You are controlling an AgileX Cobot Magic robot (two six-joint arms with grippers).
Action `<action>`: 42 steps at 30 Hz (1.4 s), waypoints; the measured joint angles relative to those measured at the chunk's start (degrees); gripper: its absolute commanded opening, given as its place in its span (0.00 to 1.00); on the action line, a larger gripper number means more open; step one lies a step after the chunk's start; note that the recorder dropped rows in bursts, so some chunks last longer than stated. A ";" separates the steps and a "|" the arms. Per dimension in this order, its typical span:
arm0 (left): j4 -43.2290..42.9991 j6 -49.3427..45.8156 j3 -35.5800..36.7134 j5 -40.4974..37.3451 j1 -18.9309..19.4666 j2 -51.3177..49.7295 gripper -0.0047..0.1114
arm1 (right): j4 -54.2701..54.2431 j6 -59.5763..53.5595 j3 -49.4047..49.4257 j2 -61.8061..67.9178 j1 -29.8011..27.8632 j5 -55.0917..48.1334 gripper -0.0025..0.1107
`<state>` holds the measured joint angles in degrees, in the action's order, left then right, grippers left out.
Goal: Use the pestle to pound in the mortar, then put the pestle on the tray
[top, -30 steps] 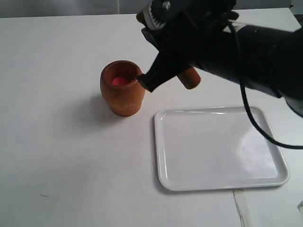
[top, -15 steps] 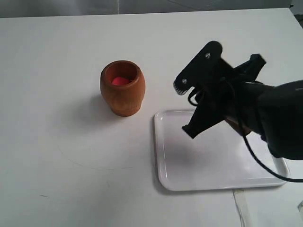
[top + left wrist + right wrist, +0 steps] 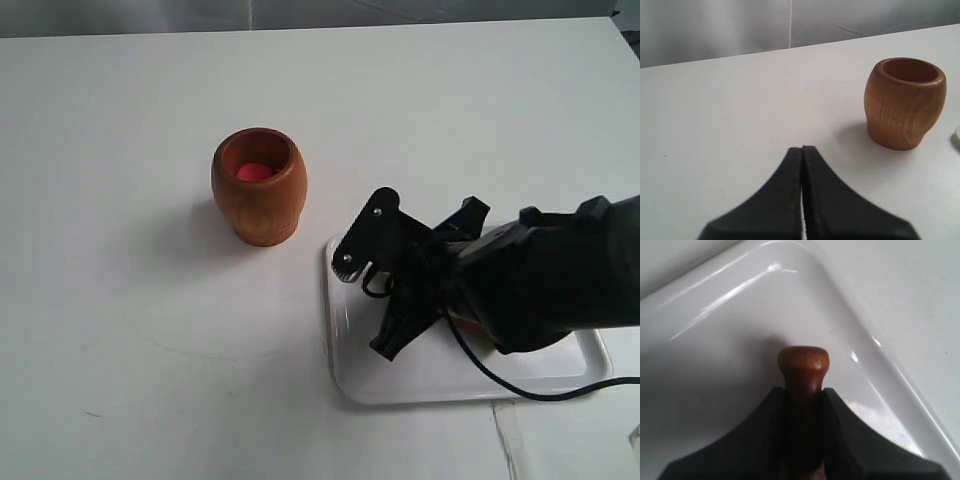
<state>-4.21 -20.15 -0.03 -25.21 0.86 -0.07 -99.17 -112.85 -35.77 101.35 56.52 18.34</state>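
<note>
The reddish-brown mortar (image 3: 259,190) stands upright on the white table, left of the tray, with pink showing inside; the left wrist view also holds the mortar (image 3: 904,110). My right gripper (image 3: 398,337) hangs low over the far left part of the white tray (image 3: 349,377). It is shut on the pestle (image 3: 804,365), whose small knob sticks out past the fingertips just above the tray floor (image 3: 740,320). In the exterior view the arm hides most of the pestle. My left gripper (image 3: 802,148) is shut and empty, over the table short of the mortar.
The right arm and its cable cover most of the tray's middle and right side. A pale strip (image 3: 508,435) lies on the table at the tray's near edge. A grey wall (image 3: 740,25) rises behind the table's far edge.
My right gripper has carried the pestle from beside the mortar's rim, rightward and down, to low over the tray. The mortar has stayed put.
</note>
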 measured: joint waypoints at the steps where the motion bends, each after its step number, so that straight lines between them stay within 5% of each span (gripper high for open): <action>1: 0.00 0.00 0.00 0.00 0.00 0.00 0.04 | 0.00 0.12 0.00 0.12 0.00 0.49 0.10; 8: 0.00 0.00 0.00 0.00 0.00 0.00 0.04 | 0.11 0.26 0.00 0.12 0.00 1.49 0.39; 16: 0.00 0.00 0.00 0.00 0.00 0.00 0.04 | -0.43 0.78 0.51 -7.08 0.00 0.90 0.42; 19: 0.00 0.00 0.00 0.00 0.00 0.00 0.04 | -0.52 0.93 0.51 -12.88 0.00 1.05 0.37; 24: 0.00 0.00 0.00 0.00 0.00 0.00 0.04 | -0.52 0.93 0.51 -24.42 0.00 1.93 0.02; 42: 0.00 0.00 0.00 0.00 0.00 0.00 0.04 | 0.20 0.58 5.31 -66.55 0.00 0.90 0.02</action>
<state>-4.21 -20.15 -0.03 -25.21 0.86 -0.07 -98.98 -112.28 -30.47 34.80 56.52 19.24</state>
